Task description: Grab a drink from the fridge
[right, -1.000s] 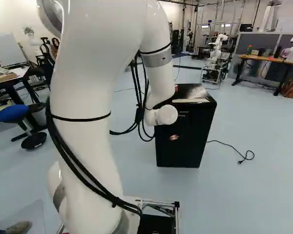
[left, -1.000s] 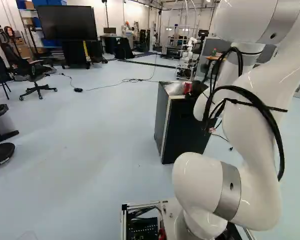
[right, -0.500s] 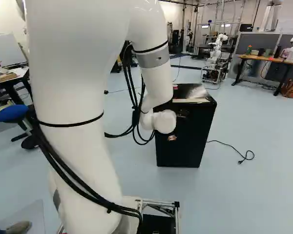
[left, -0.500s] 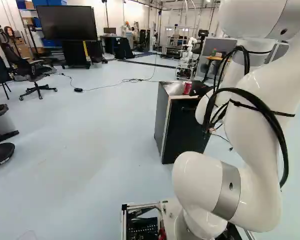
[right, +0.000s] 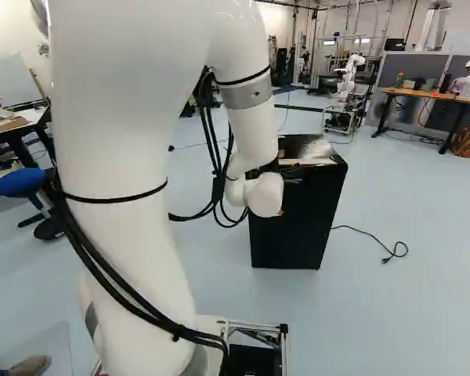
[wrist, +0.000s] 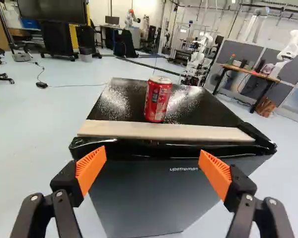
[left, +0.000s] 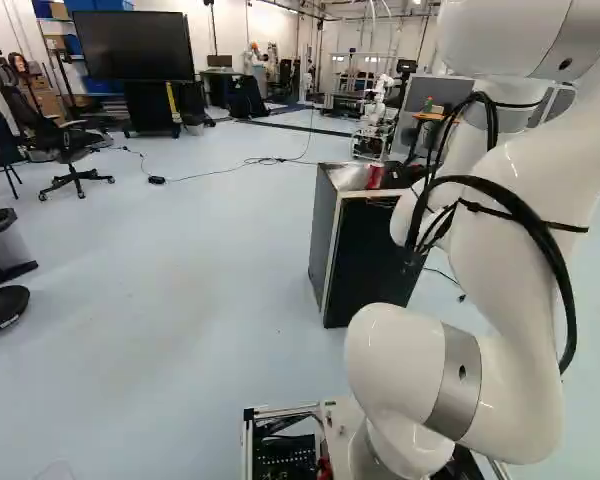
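At the foot of both base views, the arm (left: 495,290) rises from a metal frame (left: 280,410) and bends forward, black cables (left: 525,215) strapped along it. Its far end reaches the front of the fridge. The gripper (wrist: 153,154) has its fingers spread wide, the orange pads (wrist: 91,167) facing each other well apart, with the near edge of the fridge (left: 375,265) just ahead of and below them. I can't tell from the views whether either finger touches it.

A pale strip (wrist: 164,130) lies along that near edge, on the glossy black top. Behind the strip, straight ahead of the gripper and centred between the two fingers, a red can (wrist: 158,99) stands upright on top of the fridge, not in it.

A blue stool (right: 20,183) stands at the left of the right base view, and a bin (left: 8,245) at the left edge of the left base view. From beside the fridge a black cord (right: 372,236) trails over the floor to its plug. Farther off, an office chair (left: 68,145) stands at the left of the left base view.

Beyond the fridge, at the right of the right base view, is a wooden-topped desk (right: 431,95). Another robot (right: 348,74), white, stands left of it, and a large dark screen (left: 135,45) is farther back in the left base view.
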Motion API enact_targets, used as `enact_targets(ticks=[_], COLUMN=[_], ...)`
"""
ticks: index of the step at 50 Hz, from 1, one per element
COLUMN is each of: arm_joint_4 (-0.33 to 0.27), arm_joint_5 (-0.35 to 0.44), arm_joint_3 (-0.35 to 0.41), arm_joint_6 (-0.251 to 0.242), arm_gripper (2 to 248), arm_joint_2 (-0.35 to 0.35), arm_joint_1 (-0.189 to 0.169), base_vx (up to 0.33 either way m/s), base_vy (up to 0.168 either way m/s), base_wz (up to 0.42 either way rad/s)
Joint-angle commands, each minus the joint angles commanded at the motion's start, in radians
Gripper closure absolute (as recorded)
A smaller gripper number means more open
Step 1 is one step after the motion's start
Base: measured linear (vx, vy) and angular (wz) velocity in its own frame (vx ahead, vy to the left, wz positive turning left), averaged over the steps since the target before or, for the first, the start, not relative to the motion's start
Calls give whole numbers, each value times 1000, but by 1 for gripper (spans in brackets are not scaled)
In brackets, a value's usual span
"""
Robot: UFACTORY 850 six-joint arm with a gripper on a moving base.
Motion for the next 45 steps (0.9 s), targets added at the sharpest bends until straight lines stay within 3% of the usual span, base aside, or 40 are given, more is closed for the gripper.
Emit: enact_targets(ticks=[45], arm_joint_4=[86], arm_joint_5=[27], arm_joint_3=[-198], arm_joint_6=[0], arm_gripper=[3], arm_joint_2=[-156], arm_joint_1=[87], base_vx=[0], base_vy=[0], base_wz=[0])
